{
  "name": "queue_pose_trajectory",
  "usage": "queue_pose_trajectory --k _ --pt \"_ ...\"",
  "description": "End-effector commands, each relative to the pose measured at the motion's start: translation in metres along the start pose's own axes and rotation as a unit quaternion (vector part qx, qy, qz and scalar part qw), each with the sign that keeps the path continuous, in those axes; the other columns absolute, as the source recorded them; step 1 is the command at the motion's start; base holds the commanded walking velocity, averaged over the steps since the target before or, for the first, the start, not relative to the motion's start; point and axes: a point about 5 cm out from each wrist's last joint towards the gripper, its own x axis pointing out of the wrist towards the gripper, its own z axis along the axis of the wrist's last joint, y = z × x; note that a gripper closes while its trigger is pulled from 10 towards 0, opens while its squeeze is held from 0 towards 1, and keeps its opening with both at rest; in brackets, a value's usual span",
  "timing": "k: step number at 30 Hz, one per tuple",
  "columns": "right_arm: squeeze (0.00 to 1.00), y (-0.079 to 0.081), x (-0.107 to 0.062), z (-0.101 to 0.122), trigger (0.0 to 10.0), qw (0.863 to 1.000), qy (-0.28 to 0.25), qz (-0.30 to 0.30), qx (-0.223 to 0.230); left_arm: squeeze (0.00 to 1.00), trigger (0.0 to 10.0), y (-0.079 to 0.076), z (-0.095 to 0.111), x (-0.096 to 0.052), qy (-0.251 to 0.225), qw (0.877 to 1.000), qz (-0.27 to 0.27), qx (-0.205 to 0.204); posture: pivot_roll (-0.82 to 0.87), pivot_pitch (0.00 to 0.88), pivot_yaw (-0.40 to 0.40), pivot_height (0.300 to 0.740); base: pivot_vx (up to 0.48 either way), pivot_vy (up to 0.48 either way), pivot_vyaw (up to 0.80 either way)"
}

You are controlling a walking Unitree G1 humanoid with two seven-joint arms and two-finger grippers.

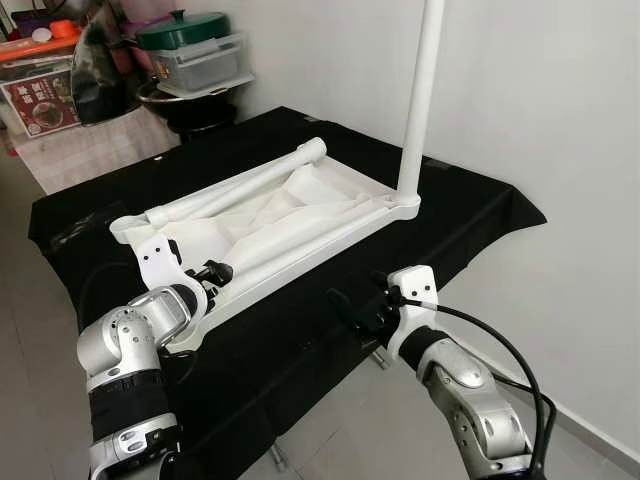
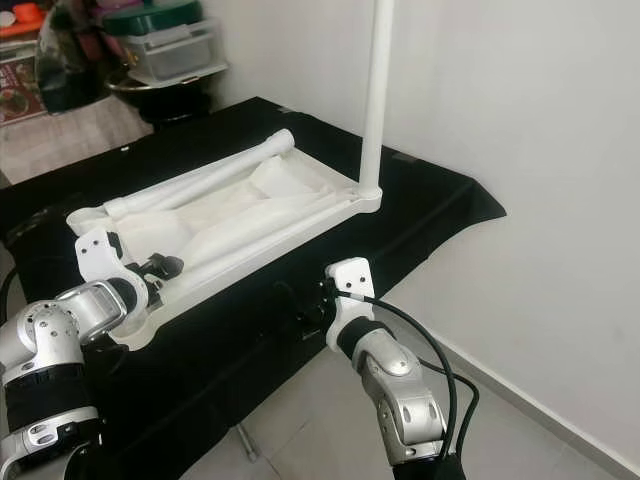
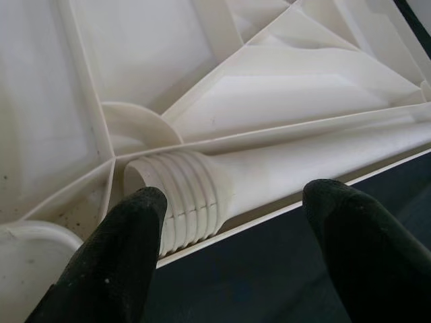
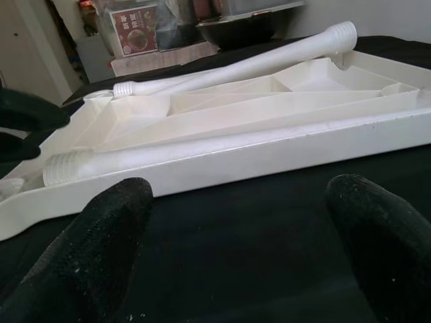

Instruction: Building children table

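White tabletop (image 1: 345,215) holds two loose legs (image 1: 240,188), one upright.

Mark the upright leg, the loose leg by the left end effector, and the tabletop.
upright leg (image 1: 421,100), left eye view, mid shaft.
loose leg (image 3: 195,192), left wrist view, threaded end.
tabletop (image 4: 269,158), right wrist view, near side wall.

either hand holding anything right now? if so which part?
Nothing held. Left hand is open, fingers astride the threaded end of a loose table leg lying in the upturned tabletop. Right hand is open above the black cloth.
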Motion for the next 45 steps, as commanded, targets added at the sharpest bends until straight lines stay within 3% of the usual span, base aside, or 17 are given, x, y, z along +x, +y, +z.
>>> queue_pose_trajectory --k 1,20,29,34,37,38,45 --pt "0.00 0.004 -0.001 -0.001 10.0 1.000 0.004 0.007 0.006 0.00 10.0 0.001 -0.001 0.001 0.009 1.000 -0.002 -0.006 -0.07 0.030 0.076 0.740 0.000 0.000 0.00" --pt "0.00 0.004 -0.007 0.003 10.0 1.000 0.009 0.006 0.005 0.00 10.0 -0.003 -0.008 0.018 0.024 0.999 0.018 -0.033 -0.09 0.071 0.068 0.740 0.000 0.000 0.00" --pt "0.00 0.006 -0.011 0.006 10.0 1.000 0.010 0.006 0.003 0.00 10.0 -0.009 -0.007 0.026 0.025 0.998 -0.007 -0.059 -0.10 0.095 0.068 0.740 0.000 0.000 0.00" --pt "0.00 0.007 -0.015 0.008 10.0 1.000 0.013 0.007 -0.002 0.00 10.0 -0.021 -0.004 0.028 0.036 0.990 -0.102 -0.093 -0.11 0.107 0.069 0.740 0.000 0.000 0.00" --pt "0.00 0.007 -0.016 0.008 10.0 1.000 0.014 0.008 -0.004 0.00 10.0 -0.020 -0.003 0.027 0.033 0.984 -0.139 -0.108 -0.11 0.110 0.069 0.740 0.000 0.000 0.00" --pt "0.00 0.007 -0.017 0.008 10.0 1.000 0.015 0.009 -0.005 0.00 10.0 -0.015 -0.001 0.026 0.023 0.978 -0.165 -0.129 -0.11 0.110 0.069 0.740 0.000 0.000 0.00" --pt "0.00 0.007 -0.017 0.008 10.0 1.000 0.016 0.009 -0.005 0.00 10.0 -0.012 -0.001 0.022 0.016 0.966 -0.205 -0.153 -0.11 0.109 0.070 0.740 0.000 0.000 0.00"
